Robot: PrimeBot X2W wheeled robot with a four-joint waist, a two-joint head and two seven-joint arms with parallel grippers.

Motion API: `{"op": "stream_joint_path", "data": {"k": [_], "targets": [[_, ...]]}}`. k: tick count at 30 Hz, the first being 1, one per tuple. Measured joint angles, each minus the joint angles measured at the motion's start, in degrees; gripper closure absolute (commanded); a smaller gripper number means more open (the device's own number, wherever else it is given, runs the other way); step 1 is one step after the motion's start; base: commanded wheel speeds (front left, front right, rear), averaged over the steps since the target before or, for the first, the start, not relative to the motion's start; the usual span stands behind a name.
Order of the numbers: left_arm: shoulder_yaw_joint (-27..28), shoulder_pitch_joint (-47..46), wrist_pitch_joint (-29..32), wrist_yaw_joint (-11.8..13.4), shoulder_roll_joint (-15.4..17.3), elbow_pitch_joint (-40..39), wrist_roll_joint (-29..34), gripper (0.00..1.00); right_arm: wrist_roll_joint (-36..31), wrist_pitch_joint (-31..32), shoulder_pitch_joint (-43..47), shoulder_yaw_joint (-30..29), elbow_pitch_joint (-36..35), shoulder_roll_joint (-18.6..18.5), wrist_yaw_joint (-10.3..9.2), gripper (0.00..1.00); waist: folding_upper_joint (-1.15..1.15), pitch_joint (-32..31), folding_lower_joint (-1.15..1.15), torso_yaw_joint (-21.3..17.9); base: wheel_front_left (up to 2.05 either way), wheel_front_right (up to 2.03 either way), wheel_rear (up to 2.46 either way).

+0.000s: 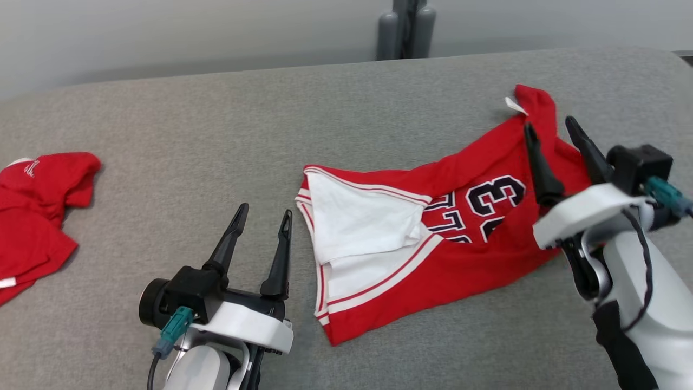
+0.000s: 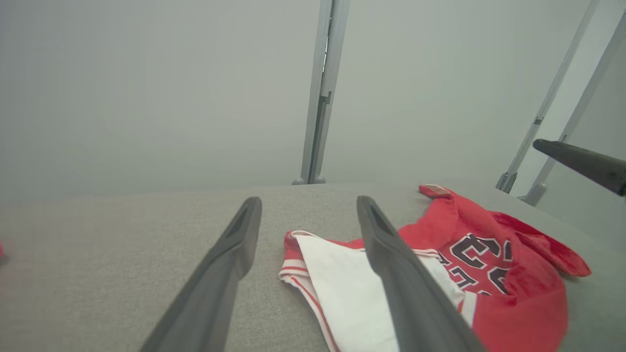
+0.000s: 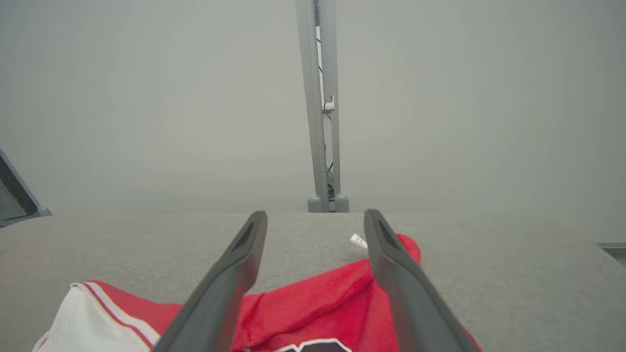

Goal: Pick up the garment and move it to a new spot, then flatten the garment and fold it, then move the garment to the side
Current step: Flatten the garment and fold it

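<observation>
A red jersey (image 1: pixel 465 227) with dark numbers and a white turned-over hem lies crumpled on the grey padded table (image 1: pixel 216 141), right of centre. Its white tag sits at the far tip. My left gripper (image 1: pixel 263 212) stands open just left of the jersey's hem, nothing between its fingers; the left wrist view has that gripper (image 2: pixel 308 208) open above the cloth's hem (image 2: pixel 342 283). My right gripper (image 1: pixel 549 125) hovers open over the jersey's right shoulder end. In the right wrist view the gripper (image 3: pixel 315 217) is open above the red fabric (image 3: pixel 313 308).
A second red garment (image 1: pixel 38 211) lies bunched at the table's left edge. A grey post (image 1: pixel 406 27) stands behind the table's far edge. Bare grey surface stretches between the two garments and along the front.
</observation>
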Motion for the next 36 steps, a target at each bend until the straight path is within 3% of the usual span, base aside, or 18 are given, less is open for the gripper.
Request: {"op": "stream_joint_path", "data": {"k": [3,11,27,30,31,32,33,34,36], "targets": [[0.3,0.3,0.0,-0.1,0.0,1.1,-0.1,0.0,2.9,0.0,7.9,0.0,-8.7,-1.8,-0.01,0.0,0.0,-0.8,0.0,-2.4,0.0,0.0,0.0],[0.5,0.3,0.0,-0.7,0.0,8.1,-0.2,0.0,4.8,-0.1,21.4,-5.2,-19.8,2.2,-0.01,0.0,0.0,-1.3,0.0,-7.6,0.0,0.0,0.0],[-1.4,-6.3,0.0,1.8,0.0,27.6,0.6,0.0,1.4,0.2,23.2,-5.2,-23.9,3.5,-0.01,0.0,0.0,1.3,0.0,-12.1,0.0,0.0,0.0],[-1.6,-7.3,0.0,1.1,0.0,28.8,-0.5,0.0,1.4,0.2,23.4,-5.5,-23.9,3.7,-0.01,0.0,0.0,1.8,0.0,-12.3,0.0,0.0,0.0],[-1.6,-7.3,0.0,1.0,0.0,28.6,-0.5,0.34,1.4,0.2,23.4,-5.6,-23.9,3.7,-0.01,0.0,0.0,1.9,0.0,-12.3,0.0,0.0,0.0],[-1.6,-7.5,0.0,1.1,0.0,28.3,-0.2,0.61,1.4,0.2,23.4,-5.7,-23.9,3.8,-0.01,0.0,0.0,2.0,0.0,-12.3,0.0,0.0,0.0],[-1.6,-7.7,0.0,1.3,0.0,27.8,0.0,0.77,1.4,0.2,23.4,-5.8,-23.9,3.9,-0.01,0.0,0.0,2.0,0.0,-12.3,0.0,0.0,0.0],[-1.4,-7.8,0.0,1.3,-0.1,27.2,0.1,0.87,1.4,0.2,23.4,-5.9,-23.9,3.9,-0.01,0.0,0.0,2.1,0.0,-12.2,0.0,0.0,0.0],[-1.1,-7.7,0.0,1.6,0.0,26.1,0.5,0.91,1.4,0.2,23.5,-6.0,-23.8,4.0,-0.01,0.0,0.0,2.1,0.0,-12.0,0.0,0.0,0.0]]}}
